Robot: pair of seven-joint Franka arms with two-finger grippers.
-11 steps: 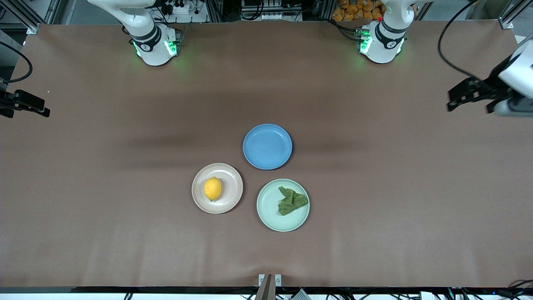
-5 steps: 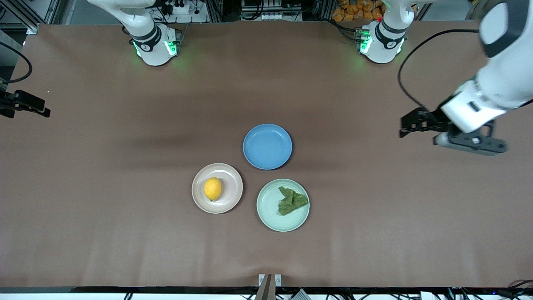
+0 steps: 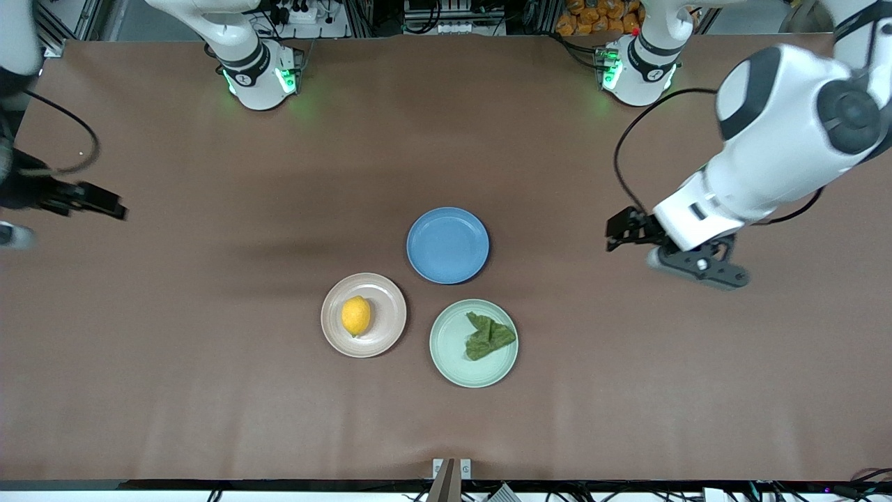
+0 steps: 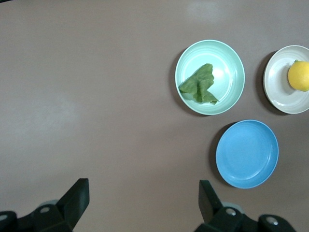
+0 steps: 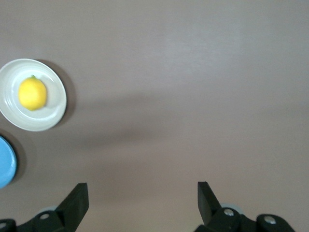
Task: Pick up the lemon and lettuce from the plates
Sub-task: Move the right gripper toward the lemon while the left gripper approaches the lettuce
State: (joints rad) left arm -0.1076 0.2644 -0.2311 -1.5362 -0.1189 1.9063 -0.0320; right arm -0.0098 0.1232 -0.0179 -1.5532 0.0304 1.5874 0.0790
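The lemon point(image 3: 356, 315) lies on the beige-pink plate point(image 3: 390, 307). The lettuce point(image 3: 490, 336) lies on the mint-green plate point(image 3: 453, 352), toward the left arm's end. My left gripper point(image 3: 617, 236) is open and empty, up over bare table toward the left arm's end. Its wrist view shows the lettuce point(image 4: 199, 86), the mint-green plate point(image 4: 231, 72), the lemon point(image 4: 299, 76) and the open gripper point(image 4: 143, 195). My right gripper point(image 3: 111, 208) is open and empty over the table's edge at the right arm's end. Its wrist view shows the lemon point(image 5: 32, 94), the beige-pink plate point(image 5: 54, 112) and the open gripper point(image 5: 142, 194).
An empty blue plate point(image 3: 447, 245) sits farther from the front camera than the two other plates, close to both; it also shows in the left wrist view point(image 4: 247, 153). The brown table point(image 3: 209, 390) is bare round the plates.
The left arm has swung in from the table's end toward the plates. The right gripper has shifted slightly inward and toward the front camera. The lemon, lettuce and plates have not moved.
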